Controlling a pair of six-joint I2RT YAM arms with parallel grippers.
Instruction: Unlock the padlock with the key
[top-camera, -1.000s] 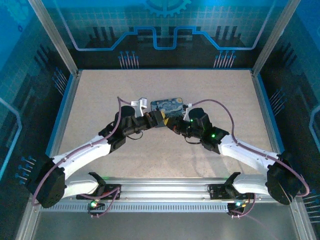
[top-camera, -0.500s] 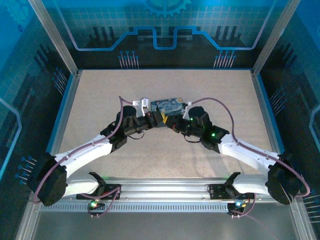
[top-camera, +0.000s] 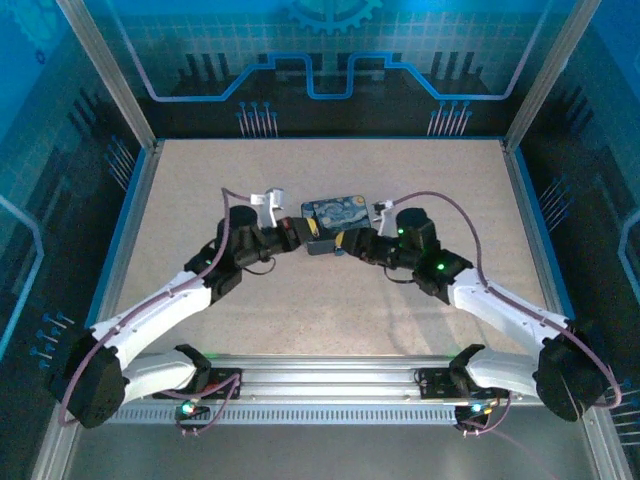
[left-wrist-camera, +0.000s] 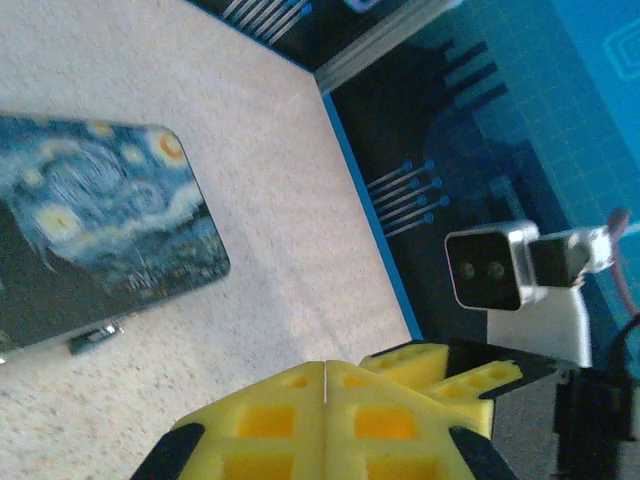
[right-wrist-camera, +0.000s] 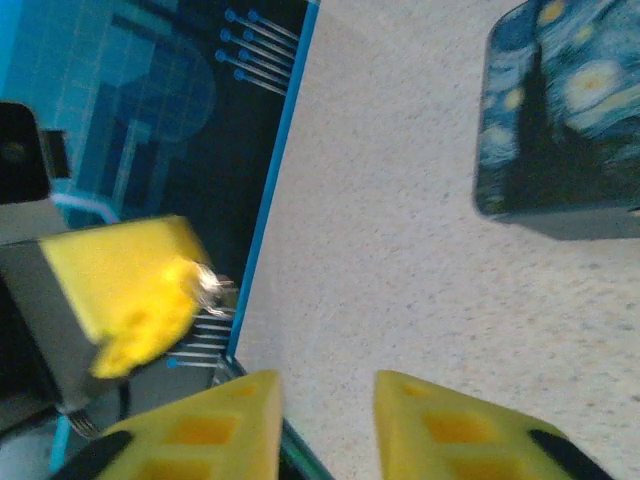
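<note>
From above, the left gripper (top-camera: 297, 234) and right gripper (top-camera: 345, 243) nearly meet at the lower edge of the painted tin (top-camera: 335, 211), mid-frame on the table (top-camera: 330, 310). Their jaws are too small there to read. The wrist views settle it. The left wrist view shows its yellow fingers (left-wrist-camera: 270, 425) pressed flat together at bottom centre, only a thin seam between them. The right wrist view shows its own fingers (right-wrist-camera: 450, 425) standing apart with bare table between them.

The padlock (left-wrist-camera: 95, 340) (a dark speck with a pale bit at its right end) lies at the tin's lower edge. It sits at the lower left of the left wrist frame, up and left of the closed fingers and apart from them.

In the right wrist view a silvery glint (right-wrist-camera: 205, 280) shows at the tip of the left gripper's pad, too blurred to say what it is. The tin is cut off at both wrist frames' edges.
</note>
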